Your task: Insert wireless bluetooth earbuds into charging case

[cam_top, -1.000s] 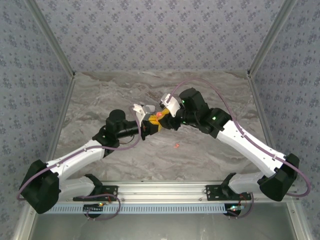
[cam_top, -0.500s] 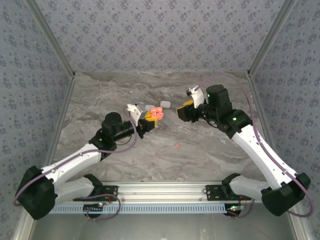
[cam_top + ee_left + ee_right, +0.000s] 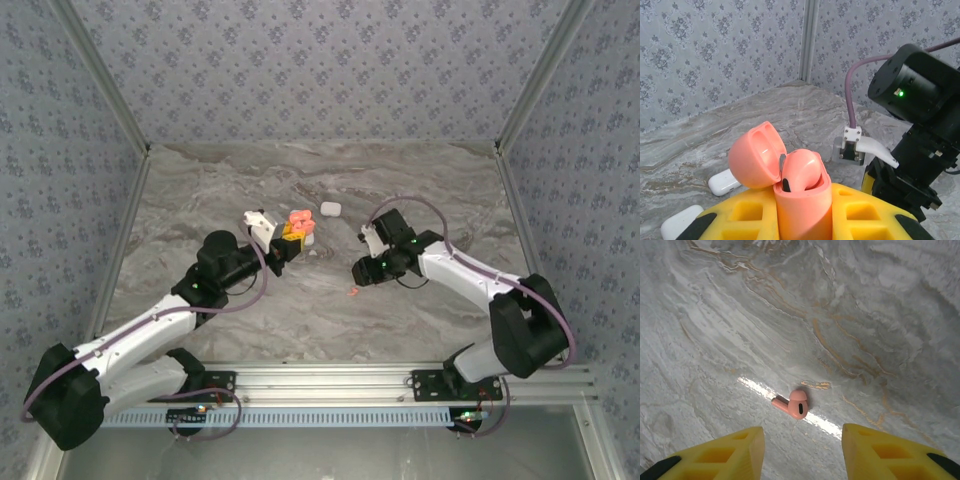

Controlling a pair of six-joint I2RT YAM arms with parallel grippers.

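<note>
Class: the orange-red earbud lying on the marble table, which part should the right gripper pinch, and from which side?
Probably the bulbous head of the earbud, from straight above: it lies flat with its thin stem pointing sideways, and the open right gripper aims at it.

right gripper [image 3: 358, 272]: has left the orange-red case [image 3: 298, 218], swung out right, then dropped low over the loose orange-red earbud [image 3: 353, 291], jaws apart.
left gripper [image 3: 290, 236]: drew the case slightly left, toward the far edge of the table [image 3: 200, 190].

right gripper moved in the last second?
Yes. The right gripper left the orange-red case and moved toward the near edge, ending over the loose orange-red earbud, which stayed put.
</note>
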